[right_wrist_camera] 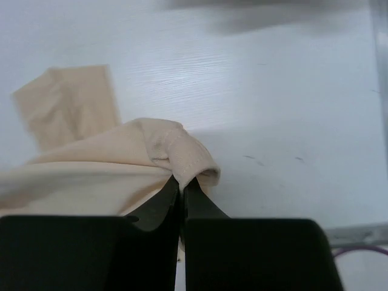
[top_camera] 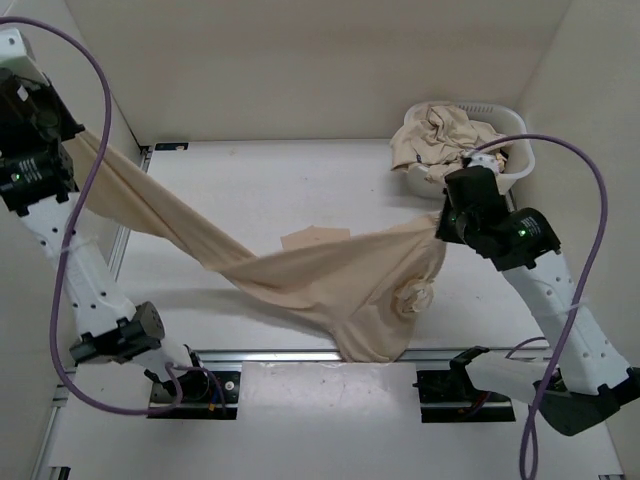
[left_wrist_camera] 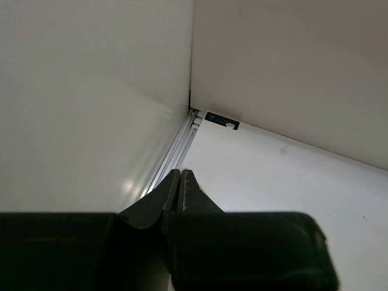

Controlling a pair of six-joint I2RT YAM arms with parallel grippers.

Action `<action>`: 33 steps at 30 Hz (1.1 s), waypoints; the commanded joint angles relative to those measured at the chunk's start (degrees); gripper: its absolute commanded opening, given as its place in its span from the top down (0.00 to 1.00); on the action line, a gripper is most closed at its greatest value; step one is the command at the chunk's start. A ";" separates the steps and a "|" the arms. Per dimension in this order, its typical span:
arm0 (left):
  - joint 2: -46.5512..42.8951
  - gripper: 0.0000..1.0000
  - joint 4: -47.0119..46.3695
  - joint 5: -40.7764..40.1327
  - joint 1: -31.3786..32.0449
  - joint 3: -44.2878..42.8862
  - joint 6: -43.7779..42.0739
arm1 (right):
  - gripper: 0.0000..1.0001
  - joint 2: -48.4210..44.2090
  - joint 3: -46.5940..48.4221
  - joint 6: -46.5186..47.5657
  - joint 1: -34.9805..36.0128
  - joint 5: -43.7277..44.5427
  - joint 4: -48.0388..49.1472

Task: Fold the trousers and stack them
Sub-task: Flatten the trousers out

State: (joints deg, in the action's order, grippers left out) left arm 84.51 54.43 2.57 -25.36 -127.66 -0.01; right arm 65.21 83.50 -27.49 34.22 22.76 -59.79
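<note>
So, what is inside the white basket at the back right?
The white basket holds a crumpled heap of beige trousers, rising above its rim. Anything beneath that heap is covered, and the right arm hides the basket's near side.

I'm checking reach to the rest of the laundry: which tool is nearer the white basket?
Right. The right tool sits just in front of the basket, gripping the trousers; the left tool is across the table.

A white surface (top_camera: 300,190) sits boxed in by plain off-white walls (top_camera: 300,60) at the back and both sides. Aluminium rails (top_camera: 330,357) run along its near edge and left side. Light is soft and even, giving faint shadows
</note>
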 commanded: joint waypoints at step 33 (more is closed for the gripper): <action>51.19 0.86 -14.70 -16.89 20.88 -12.52 0.01 | 1.00 27.69 -6.08 2.44 -51.44 15.47 7.23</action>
State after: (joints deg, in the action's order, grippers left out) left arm 138.74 42.04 -8.84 -5.08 -135.90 -0.03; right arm 93.21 73.01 -24.88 -15.64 34.59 -53.58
